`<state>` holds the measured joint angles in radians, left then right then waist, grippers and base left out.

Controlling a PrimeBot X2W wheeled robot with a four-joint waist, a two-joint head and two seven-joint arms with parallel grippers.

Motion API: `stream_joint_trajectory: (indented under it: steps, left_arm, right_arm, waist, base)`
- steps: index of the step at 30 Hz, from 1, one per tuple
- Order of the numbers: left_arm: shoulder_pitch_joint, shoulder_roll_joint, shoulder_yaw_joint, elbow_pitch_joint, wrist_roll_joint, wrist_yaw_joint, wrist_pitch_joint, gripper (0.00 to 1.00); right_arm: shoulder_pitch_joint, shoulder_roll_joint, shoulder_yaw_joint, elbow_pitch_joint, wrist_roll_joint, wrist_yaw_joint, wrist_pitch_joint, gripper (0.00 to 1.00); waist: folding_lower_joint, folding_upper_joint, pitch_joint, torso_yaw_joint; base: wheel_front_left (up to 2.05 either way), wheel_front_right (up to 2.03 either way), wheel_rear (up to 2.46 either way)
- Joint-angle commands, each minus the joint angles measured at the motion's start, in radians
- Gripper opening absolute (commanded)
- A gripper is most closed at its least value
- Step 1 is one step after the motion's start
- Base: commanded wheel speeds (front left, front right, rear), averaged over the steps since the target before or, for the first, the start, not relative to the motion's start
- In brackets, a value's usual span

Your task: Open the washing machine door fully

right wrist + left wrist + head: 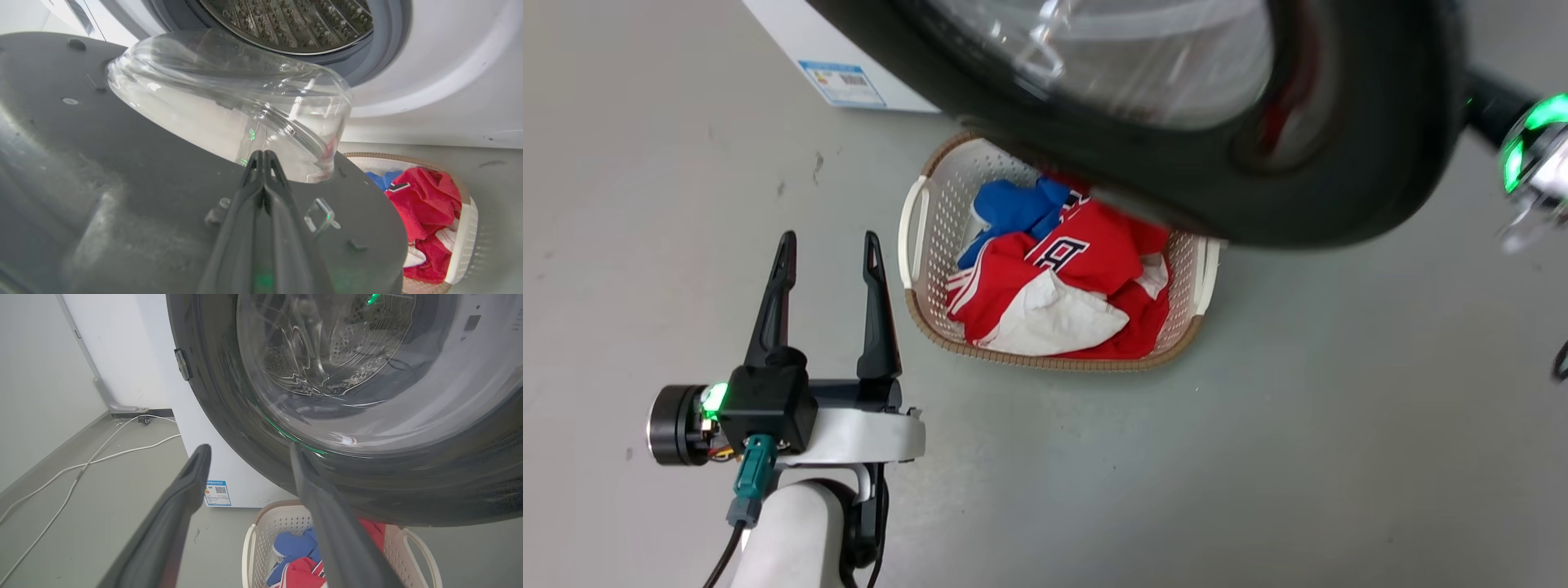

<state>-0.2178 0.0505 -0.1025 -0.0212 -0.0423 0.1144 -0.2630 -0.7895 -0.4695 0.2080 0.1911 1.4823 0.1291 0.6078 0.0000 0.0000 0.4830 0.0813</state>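
Note:
The washing machine door (pixel 1339 188), a glossy black ring with a clear glass bowl (pixel 229 102), stands swung out from the washing machine (pixel 449 81), above the basket. The steel drum (pixel 294 20) lies exposed behind it. My right gripper (pixel 263 156) is shut with nothing between its fingers, tips against the door's dark inner face (pixel 122 183) at the foot of the bowl. In the head view its wrist (pixel 1531 147) glows green past the door's right edge. My left gripper (pixel 830 241) is open and empty over the floor, left of the basket and apart from the door (pixel 408 486).
A white laundry basket (pixel 913 245) with red, blue and white clothes (pixel 1078 278) sits on the grey floor under the door. A blue sticker (pixel 217 493) marks the machine's lower front. White cables (pixel 81 469) trail along the floor by the wall.

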Motion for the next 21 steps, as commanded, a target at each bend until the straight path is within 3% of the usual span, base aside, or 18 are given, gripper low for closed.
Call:
stream_joint_trajectory:
  steps: [1,10,21]
  left_arm:
    - [0.013,0.000,0.003,0.002,0.005,-0.004,-0.003,1.00]
    - [0.054,0.000,0.011,0.014,0.009,-0.009,-0.003,1.00]
    - [0.101,0.000,0.023,0.029,0.018,-0.020,-0.003,1.00]
  right_arm:
    - [0.036,0.015,0.014,-0.021,0.007,0.003,0.002,0.00]
    - [0.236,0.060,0.087,-0.183,0.034,0.003,-0.005,0.00]
    - [0.428,0.128,0.224,-0.291,0.028,0.003,-0.044,0.00]
  waist:
    - [0.0000,0.0000,-0.019,-0.007]
    - [0.0000,0.0000,-0.091,-0.017]
    - [0.0000,0.0000,-0.173,-0.021]
  base:
    - [0.00,0.00,0.00]
    - [0.00,0.00,0.00]
    - [0.00,0.00,0.00]
